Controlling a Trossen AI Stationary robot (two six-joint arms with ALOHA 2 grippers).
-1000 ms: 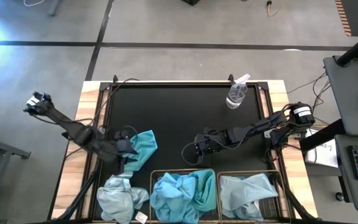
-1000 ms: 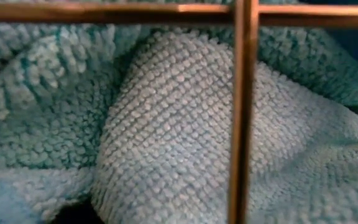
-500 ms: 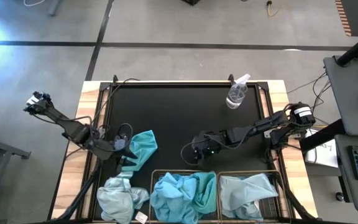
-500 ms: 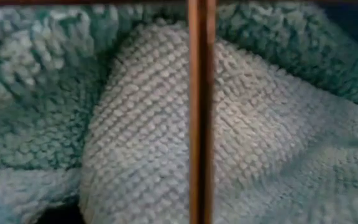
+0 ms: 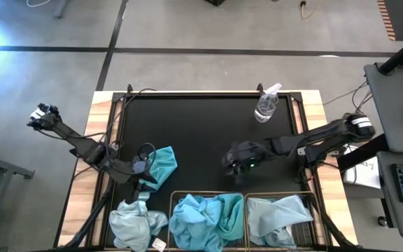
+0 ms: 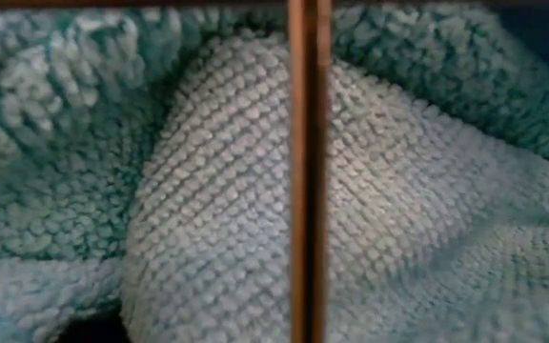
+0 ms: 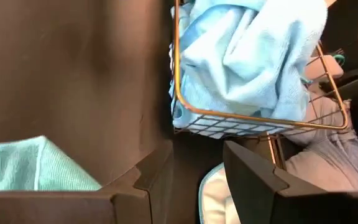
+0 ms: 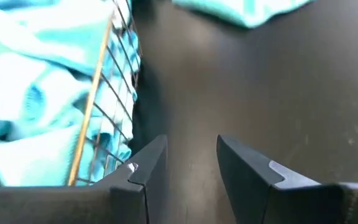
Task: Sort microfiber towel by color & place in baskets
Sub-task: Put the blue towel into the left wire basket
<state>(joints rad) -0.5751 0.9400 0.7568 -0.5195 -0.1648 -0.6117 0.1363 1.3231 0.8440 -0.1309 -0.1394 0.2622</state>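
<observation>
A turquoise towel lies flat on the black mat, and my open left gripper hovers at its near-left edge. A pale grey-blue towel lies bunched by the near edge, and part of it shows below the left fingers. The left basket holds blue and turquoise towels. The right basket holds a pale towel. My open right gripper hangs over bare mat just beyond the baskets. The low view is filled by towels behind a basket wire.
A clear spray bottle lies near the far right of the mat. Wooden table edges frame the black mat, whose middle and far part hold nothing else. Cables run along the mat's sides.
My right arm has drawn back toward the table's right edge, carrying its gripper a little to the right, away from the baskets. The basket wire in the low view shifted sideways early on and then stayed. My left gripper has moved slightly toward the near edge.
</observation>
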